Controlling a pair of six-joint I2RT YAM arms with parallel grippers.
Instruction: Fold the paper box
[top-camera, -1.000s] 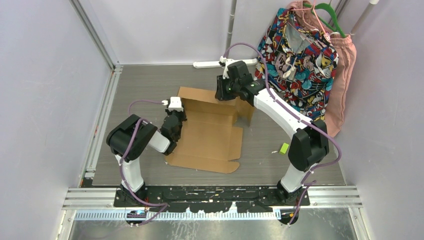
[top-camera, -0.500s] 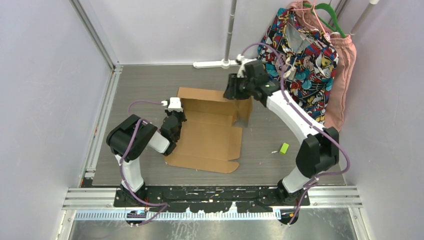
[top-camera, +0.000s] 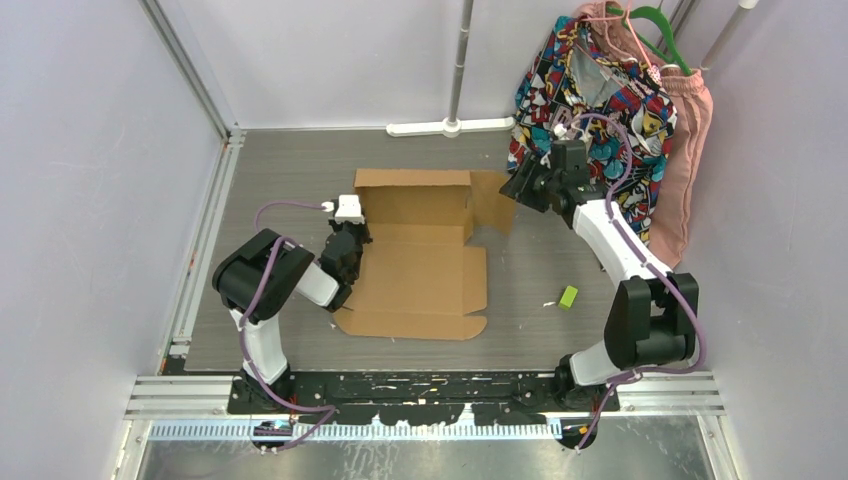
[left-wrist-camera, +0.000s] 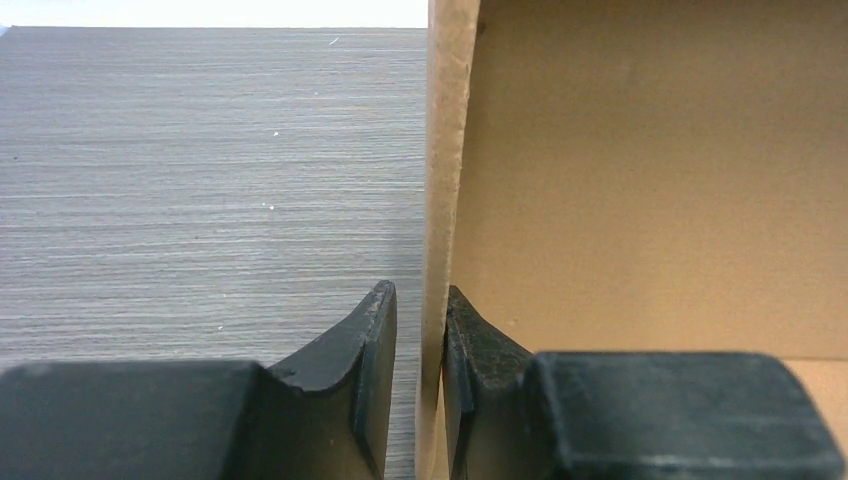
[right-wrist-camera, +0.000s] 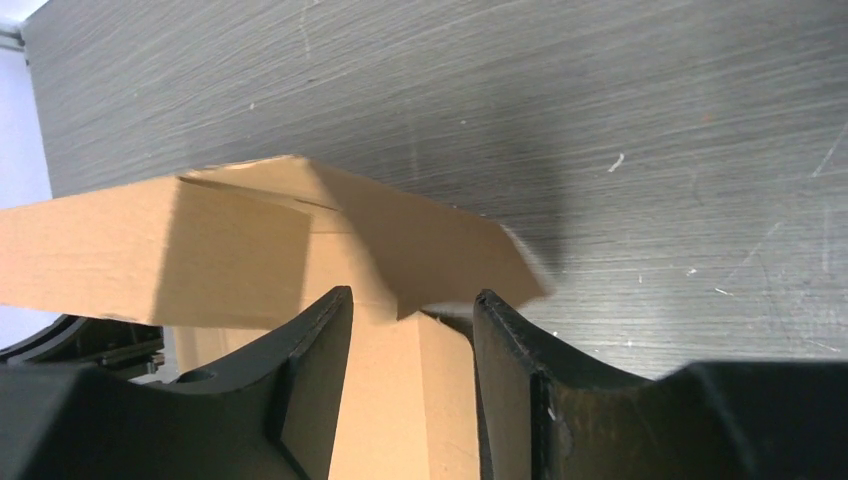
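The paper box (top-camera: 420, 275) is a brown cardboard sheet lying flat, with its back wall standing upright and a side flap (top-camera: 491, 200) angled at the right. My left gripper (top-camera: 347, 242) is at the box's left edge, and in the left wrist view it (left-wrist-camera: 418, 295) is part open around the raised left wall (left-wrist-camera: 440, 150). My right gripper (top-camera: 521, 187) hovers just right of the side flap with its jaws half open. In the right wrist view it (right-wrist-camera: 412, 300) looks down on the flap (right-wrist-camera: 430, 240) and back wall (right-wrist-camera: 150, 250).
A small green piece (top-camera: 568, 296) lies on the table right of the box. Patterned and pink clothes (top-camera: 600, 100) hang at the back right, close behind the right arm. A white stand base (top-camera: 450, 127) with a pole sits at the back wall.
My right gripper left the box's back wall and swung right, past the side flap. The back wall now stands more upright. The left gripper has stayed in place, loosely around the left wall.
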